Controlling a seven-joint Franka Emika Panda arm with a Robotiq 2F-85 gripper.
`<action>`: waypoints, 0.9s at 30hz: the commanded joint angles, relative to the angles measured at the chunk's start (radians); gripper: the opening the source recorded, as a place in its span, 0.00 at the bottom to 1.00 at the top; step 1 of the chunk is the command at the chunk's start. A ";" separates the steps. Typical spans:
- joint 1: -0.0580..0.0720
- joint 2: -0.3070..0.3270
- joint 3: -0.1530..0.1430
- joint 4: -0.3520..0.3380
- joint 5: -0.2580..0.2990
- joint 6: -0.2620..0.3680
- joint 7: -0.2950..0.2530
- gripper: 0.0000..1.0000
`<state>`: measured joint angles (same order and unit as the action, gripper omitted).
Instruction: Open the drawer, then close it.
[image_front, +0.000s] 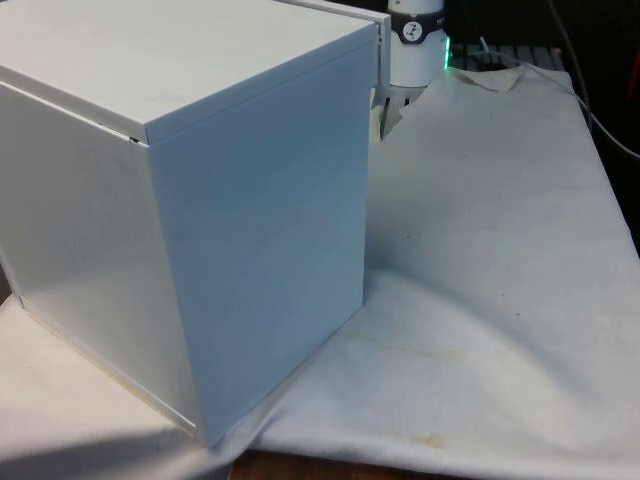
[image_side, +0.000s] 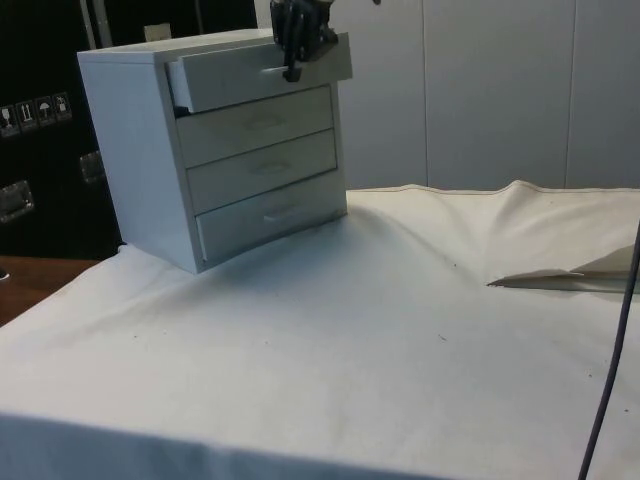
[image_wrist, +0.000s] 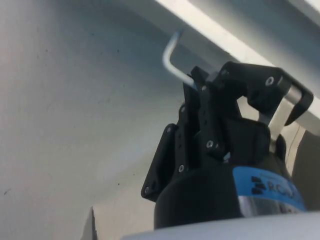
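A white chest of drawers (image_side: 150, 140) stands on the cloth with four drawers facing the side camera. Its top drawer (image_side: 240, 82) is pulled out a short way, and the three below sit flush. My gripper (image_side: 292, 68) hangs at the front of that top drawer, its black fingers shut on the drawer's thin metal handle (image_wrist: 172, 60). In the wrist view the gripper (image_wrist: 227, 85) clamps the bar, which runs on behind the fingers (image_wrist: 200, 105). In the front view the chest (image_front: 200, 200) turns its blank side and hides most of the gripper (image_front: 385, 115).
The white cloth (image_side: 380, 330) spreads out before the chest, with a raised fold (image_side: 560, 275) near its far side. A dark cable (image_side: 610, 380) hangs at the table's edge.
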<state>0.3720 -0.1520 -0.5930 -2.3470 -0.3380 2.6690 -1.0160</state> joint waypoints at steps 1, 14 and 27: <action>-0.006 -0.014 0.013 -0.010 -0.035 0.000 0.033 0.01; -0.008 -0.104 0.036 -0.102 -0.147 0.003 0.127 0.01; 0.000 -0.176 0.035 -0.179 -0.215 0.001 0.183 0.01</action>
<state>0.3720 -0.3280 -0.5580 -2.5260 -0.5530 2.6700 -0.8330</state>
